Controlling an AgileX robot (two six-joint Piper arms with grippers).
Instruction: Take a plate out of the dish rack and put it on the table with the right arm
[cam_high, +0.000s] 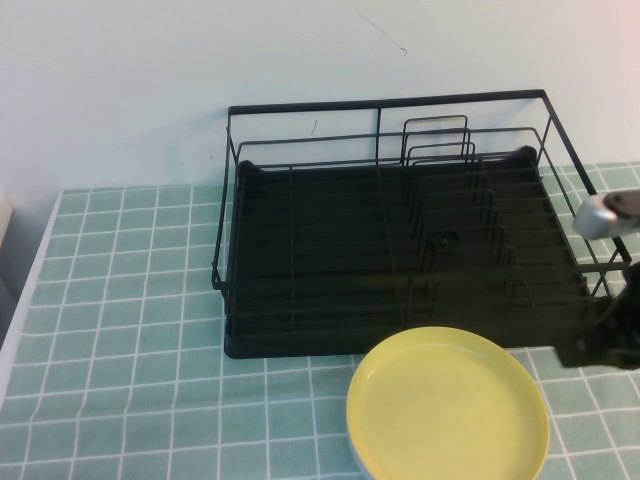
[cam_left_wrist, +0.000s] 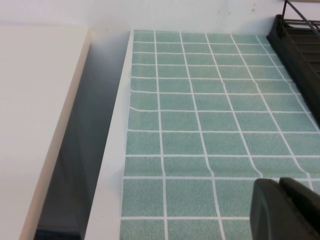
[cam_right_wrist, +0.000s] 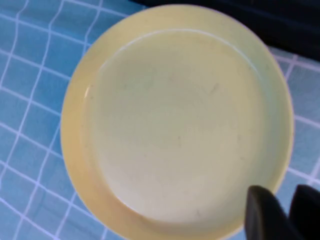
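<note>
Plate (cam_high: 447, 405): round, smooth yellow, flat on gridded desk (cam_high: 120, 300) beside wire dish rack (cam_high: 400, 230); right claw (cam_right_wrist: 282, 210) slightly parted above its rim; left claw (cam_left_wrist: 287, 207) over bare desk, state unclear.

The plate (cam_high: 448, 405) runs off the high view's lower edge (near rim unseen).
</note>
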